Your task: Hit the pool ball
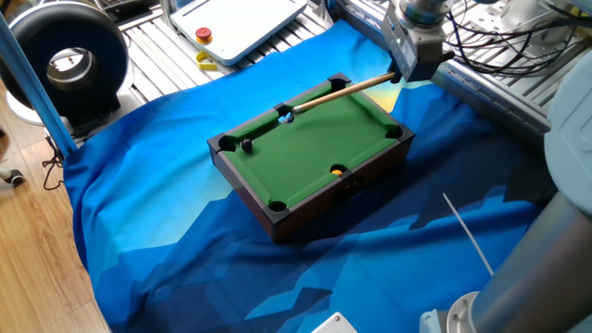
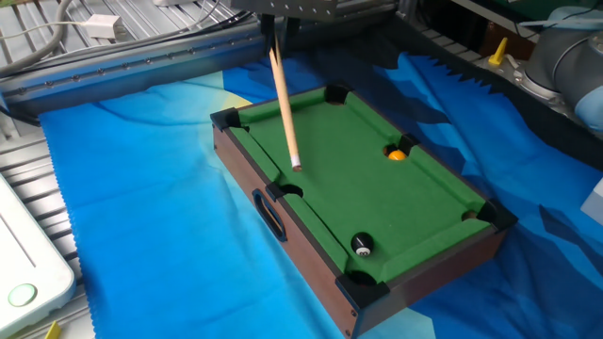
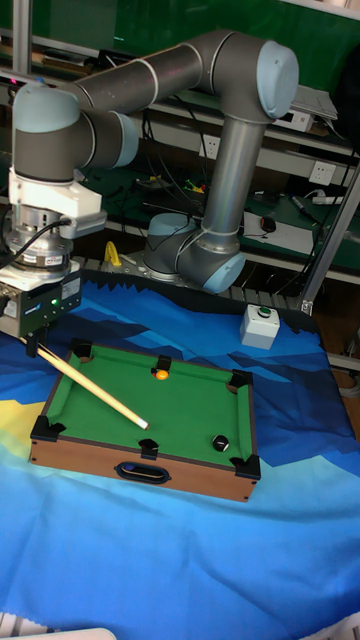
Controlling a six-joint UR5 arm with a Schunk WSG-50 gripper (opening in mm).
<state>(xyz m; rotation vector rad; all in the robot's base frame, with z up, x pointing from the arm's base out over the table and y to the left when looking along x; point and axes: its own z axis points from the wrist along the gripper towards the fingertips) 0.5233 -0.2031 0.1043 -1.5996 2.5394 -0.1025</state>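
The pool ball (image 2: 362, 246) is sitting on the green felt near one corner pocket of the miniature pool table (image 2: 426, 275), close to the long rail that carries the dark oval handle slot; in the tall fixed view it is showing as a small black dot (image 3: 219, 441) near the right front corner, and in one fixed view it is lying just beside the left corner pocket (image 1: 247, 144). A white spot is showing on it, but any number there is too small to read. The wooden cue stick (image 2: 284, 108) is slanting down over the felt, its pale tip hanging near the middle side pocket and well apart from the black ball. The orange-yellow ball (image 2: 398, 154) is resting against the opposite long rail, beside its side pocket. The gripper (image 3: 33, 345) is clamping the butt of the cue at the table's far corner; its fingers are narrow around the stick, though they are mostly hidden under the wrist housing, and in the other fixed view the gripper is being cut off by the top edge. The blue cloth (image 1: 166, 259) is spreading under the table. A white box with a green button (image 3: 261, 326) is standing behind it; no lettering on it is legible.
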